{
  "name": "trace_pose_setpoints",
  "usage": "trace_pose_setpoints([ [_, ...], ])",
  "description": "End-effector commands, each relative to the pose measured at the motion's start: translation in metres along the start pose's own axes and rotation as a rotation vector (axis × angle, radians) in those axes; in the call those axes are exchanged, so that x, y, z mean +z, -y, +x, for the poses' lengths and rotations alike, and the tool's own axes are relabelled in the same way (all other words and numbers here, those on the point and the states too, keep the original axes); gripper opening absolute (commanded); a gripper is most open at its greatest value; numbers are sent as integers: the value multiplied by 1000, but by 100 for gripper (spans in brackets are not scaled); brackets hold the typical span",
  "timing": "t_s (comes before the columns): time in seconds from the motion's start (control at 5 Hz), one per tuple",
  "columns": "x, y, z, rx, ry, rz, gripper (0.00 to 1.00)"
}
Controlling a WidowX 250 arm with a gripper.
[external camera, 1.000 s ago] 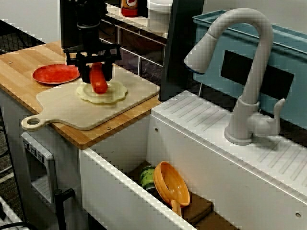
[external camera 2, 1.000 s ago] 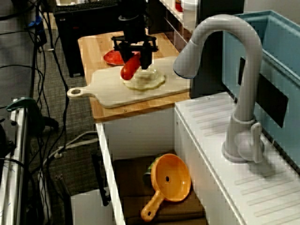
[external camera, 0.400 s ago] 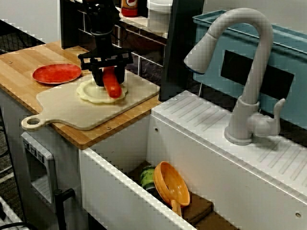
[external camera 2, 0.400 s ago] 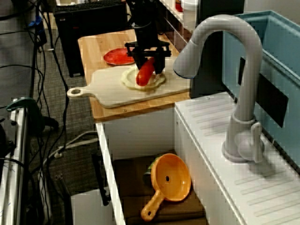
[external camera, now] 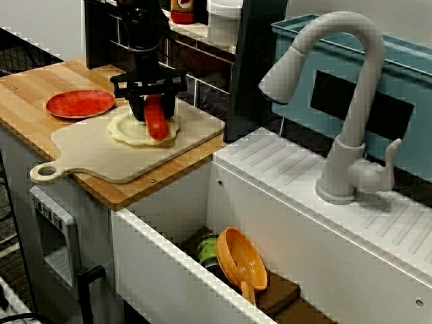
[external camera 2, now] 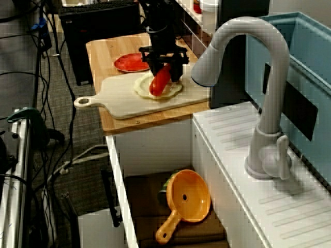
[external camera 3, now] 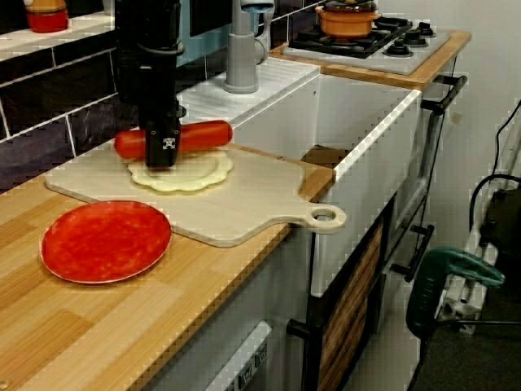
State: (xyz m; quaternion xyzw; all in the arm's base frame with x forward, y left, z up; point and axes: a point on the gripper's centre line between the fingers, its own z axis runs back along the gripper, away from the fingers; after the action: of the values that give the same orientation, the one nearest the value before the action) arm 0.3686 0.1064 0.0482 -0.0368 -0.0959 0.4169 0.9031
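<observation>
Sitting nearest in the view from the counter end is a red plate (external camera 3: 106, 240). It lies flat on the wooden counter (external camera 3: 73, 342), just beside the board (external camera 3: 244, 204) and not touching it. The board is pale and lies flat too. Its handle (external camera 3: 324, 218), with a round hole, sticks out at the counter's front edge.

On the half of the board nearer the wall lies a round, pale yellow plate. Right over the yellow plate hangs the gripper (external camera 3: 160, 151), black and pointing straight down. Its two fingers pinch a red sausage (external camera 3: 199, 134), one finger on each side. They grip it nearer one end than the other. The sausage lies almost level, very low over the yellow plate. I cannot tell if it touches the yellow plate. In the view across the sink, one end of the sausage shows in front of the fingers, over the yellow plate's edge nearest the sink.

Past the board, on the side away from the red plate, is a deep white sink (external camera 3: 366, 147). In the view across the sink, an orange strainer (external camera: 243, 260) lies at the bottom of it, with a green can (external camera: 208, 250) just beside it. A grey tap (external camera: 344, 101) stands on the ridged white top at the back of the sink, also past the board. Farthest from the board, in the view from the counter end, an orange pot (external camera 3: 350, 16) sits on a stove (external camera 3: 407, 37).
</observation>
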Motion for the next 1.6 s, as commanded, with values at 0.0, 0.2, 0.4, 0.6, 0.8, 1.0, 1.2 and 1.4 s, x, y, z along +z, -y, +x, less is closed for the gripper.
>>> trace_pose_setpoints([
  [0.0,18,-7,15,-26,46,14,100],
  [0.2,17,-11,18,-30,28,36,100],
  [0.4,20,-16,22,-16,20,34,100],
  [0.6,27,-18,25,-4,0,38,100],
  [0.8,34,-21,32,51,-23,40,100],
  [1.0,33,-23,46,246,-48,63,100],
  [1.2,37,-23,50,275,-88,42,100],
  [1.4,48,-26,47,231,-97,14,100],
])
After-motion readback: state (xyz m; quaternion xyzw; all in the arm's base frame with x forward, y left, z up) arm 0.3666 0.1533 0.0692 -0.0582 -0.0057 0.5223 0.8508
